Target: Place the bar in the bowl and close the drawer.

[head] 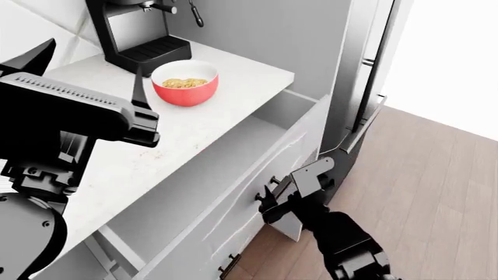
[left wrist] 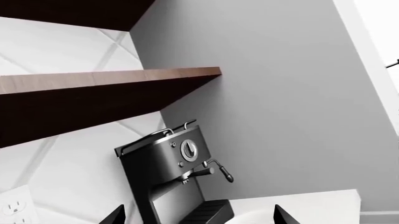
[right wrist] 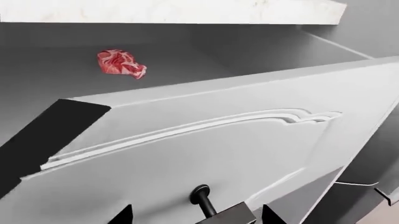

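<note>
The golden-tan bar (head: 184, 83) lies inside the red bowl (head: 185, 97) on the counter, in front of the coffee machine. The drawer (head: 204, 185) stands wide open below the counter. Its white front (right wrist: 218, 154) fills the right wrist view. My right gripper (right wrist: 196, 215) is open, with its jaws on either side of the black handle post (right wrist: 203, 198). In the head view it (head: 269, 195) sits against the drawer front. My left gripper (head: 93, 55) is open and empty, raised above the counter left of the bowl. It also shows in the left wrist view (left wrist: 199, 217).
A pink-and-white meat piece (right wrist: 120, 63) lies inside the drawer. A black coffee machine (left wrist: 168, 172) stands at the back of the counter under a wooden shelf (left wrist: 93, 93). A steel fridge (head: 365, 70) stands right of the drawer. Wooden floor (head: 435, 192) lies beyond.
</note>
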